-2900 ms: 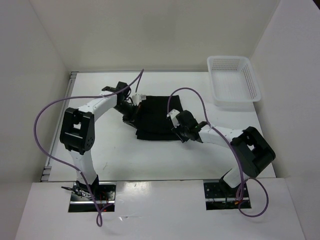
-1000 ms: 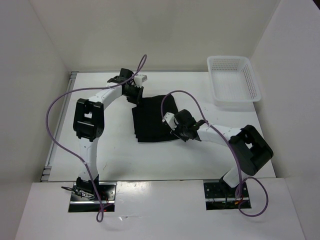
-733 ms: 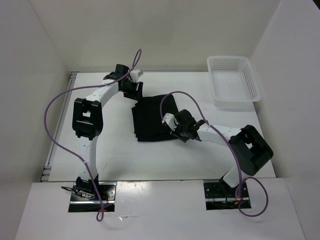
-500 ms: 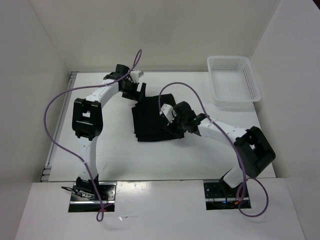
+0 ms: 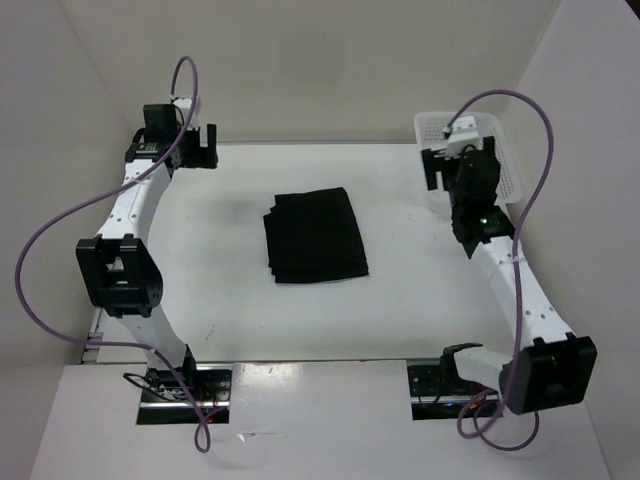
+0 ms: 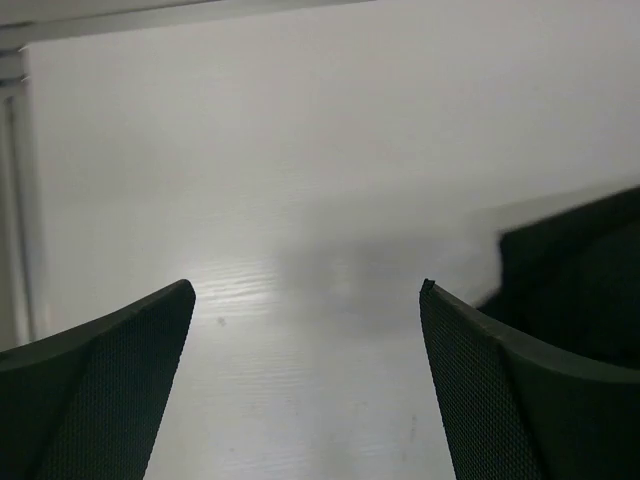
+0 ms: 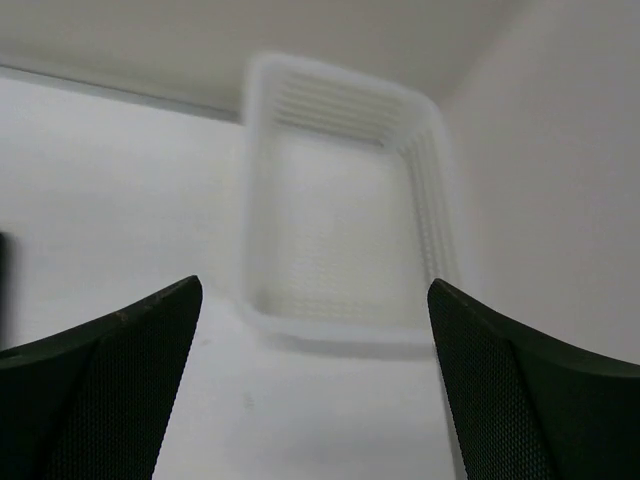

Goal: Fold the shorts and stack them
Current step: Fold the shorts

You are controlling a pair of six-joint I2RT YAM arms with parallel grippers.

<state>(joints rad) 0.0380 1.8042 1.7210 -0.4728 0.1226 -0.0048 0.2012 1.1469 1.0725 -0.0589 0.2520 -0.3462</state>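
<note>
The black shorts lie folded in a flat rectangle at the middle of the table, with neither gripper touching them. My left gripper hangs open at the far left corner, well away from the fabric. In the left wrist view its jaws stand wide over bare table, and a dark edge of the shorts shows at the right. My right gripper is open at the far right, beside the basket. The right wrist view shows its fingers spread with nothing between them.
A white mesh basket stands at the far right corner, partly covered by the right arm; it appears blurred ahead of the right gripper and holds nothing. White walls close in the table on the left, back and right.
Both grippers opened and let go of the shorts. The left arm swung back to the far left corner, the right arm out to the basket. The shorts now lie flat, folded.
</note>
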